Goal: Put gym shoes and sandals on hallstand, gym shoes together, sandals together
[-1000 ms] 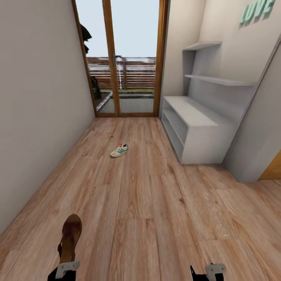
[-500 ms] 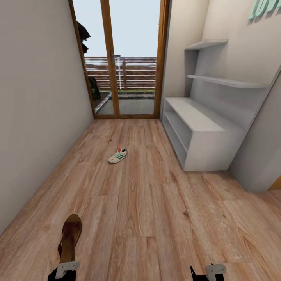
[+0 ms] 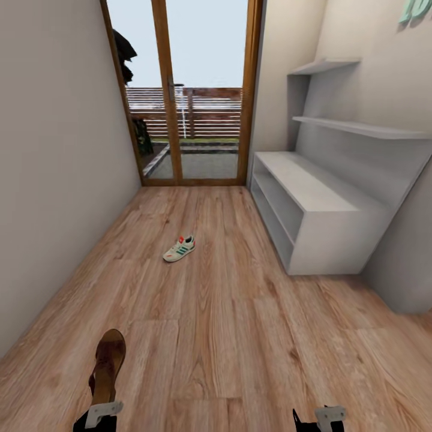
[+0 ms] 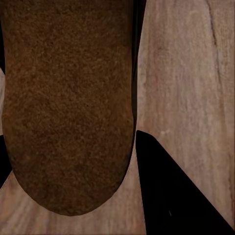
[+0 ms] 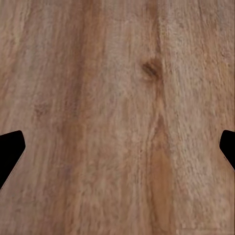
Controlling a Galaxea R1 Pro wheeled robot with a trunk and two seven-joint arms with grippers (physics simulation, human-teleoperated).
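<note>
A narrow corridor, floored in light brown wood-grain planks [image 3: 240, 336]. Ahead, at the far end, a wood-framed glass door [image 3: 180, 96] giving onto a slatted fence outside. Plain pale wall [image 3: 54, 180] along the side opposite the hallstand.

Taking the hallstand [image 3: 312, 210] as landmark: a low pale-grey unit against the wall, near the door end of the corridor. Flat top bare, the open shelf rows below it likewise bare as far as visible. Above it, two stepped floating shelves [image 3: 354, 127], and higher still, at the frame's corner, part of mint-green lettering [image 3: 417, 9].

One gym shoe [image 3: 179, 248] lying on the floor out in front of the hallstand, well apart from it, toward the middle of the corridor: white with green side stripes and a red tongue.

One sandal [image 3: 108, 365], dark brown with a tan footbed, much farther from the hallstand, on the camera side, clamped at its heel end in the left tool [image 3: 102, 414]. In the left wrist view, the brown sole [image 4: 68, 107] pressed between dark fingers [image 4: 171, 196] over the planks.

Right tool [image 3: 318, 417] low at the frame's edge, also far from the hallstand; in the right wrist view, fingers [image 5: 10, 152] spread wide apart with nothing but floorboards [image 5: 117, 117] between.
</note>
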